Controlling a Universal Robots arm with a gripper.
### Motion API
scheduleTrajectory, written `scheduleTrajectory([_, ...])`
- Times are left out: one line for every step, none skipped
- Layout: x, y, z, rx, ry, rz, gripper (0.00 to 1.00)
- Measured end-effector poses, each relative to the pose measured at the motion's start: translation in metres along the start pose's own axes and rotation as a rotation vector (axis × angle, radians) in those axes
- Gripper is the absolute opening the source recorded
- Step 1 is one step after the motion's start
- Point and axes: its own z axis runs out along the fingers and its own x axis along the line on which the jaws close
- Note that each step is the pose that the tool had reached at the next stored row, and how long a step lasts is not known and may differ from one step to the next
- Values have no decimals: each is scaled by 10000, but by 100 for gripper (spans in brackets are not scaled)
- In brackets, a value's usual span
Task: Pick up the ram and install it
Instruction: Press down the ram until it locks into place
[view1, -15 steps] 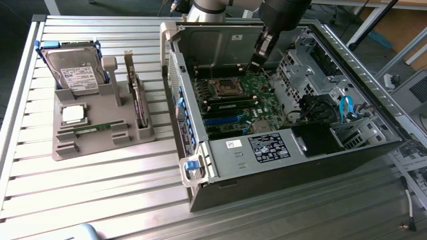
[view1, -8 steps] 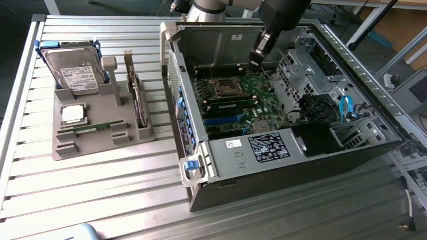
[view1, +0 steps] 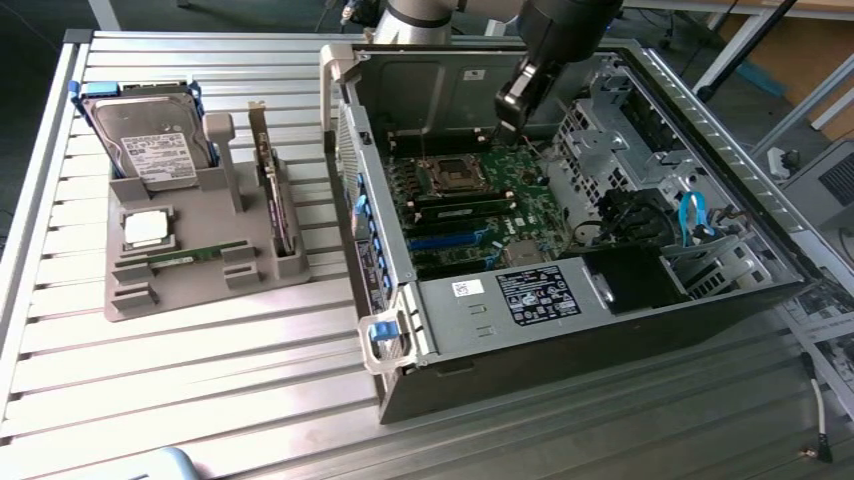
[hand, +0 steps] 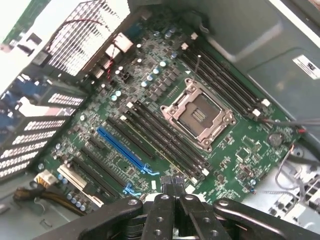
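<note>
The black robot arm reaches down from above into the open grey metal computer case, which lies on its side on the ribbed aluminium table. Its black gripper hangs over the green motherboard, above the square silver processor socket and the long black memory slots beside it. In the wrist view the gripper has its two dark fingers pressed together, with nothing clearly between them, though I can't rule out something very thin. Under them lie the empty processor socket, the rows of black memory slots on either side of it, and a bright blue expansion slot.

The ram, a long thin green circuit-board stick, rests flat on the grey plastic parts holder out on the table, toward the exterior view's left and well apart from the gripper. On the same holder sit a silver hard drive in a blue frame, a square silver processor chip and a dark expansion card standing upright. Inside the case, one memory slot seems to carry a second green stick, seated just below the socket in the exterior view.
</note>
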Motion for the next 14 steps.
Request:
scheduleTrajectory([0,0,0,1,-1,131,10])
scheduleTrajectory([0,0,0,3,-2,277,10])
scheduleTrajectory([0,0,0,4,-3,427,10])
scheduleTrajectory([0,0,0,5,-4,561,10])
scheduleTrajectory([0,0,0,7,-4,720,10])
scheduleTrajectory([0,0,0,9,-5,885,10])
scheduleTrajectory([0,0,0,10,-5,1031,10])
scheduleTrajectory([0,0,0,13,-6,1224,10])
scheduleTrajectory([0,0,0,14,-7,1366,10])
scheduleTrajectory([0,0,0,16,-8,1510,10])
scheduleTrajectory([0,0,0,17,-9,1661,10])
scheduleTrajectory([0,0,0,18,-9,1814,10])
scheduleTrajectory([0,0,0,19,-10,1957,10])
scheduleTrajectory([0,0,0,22,-11,2108,10])
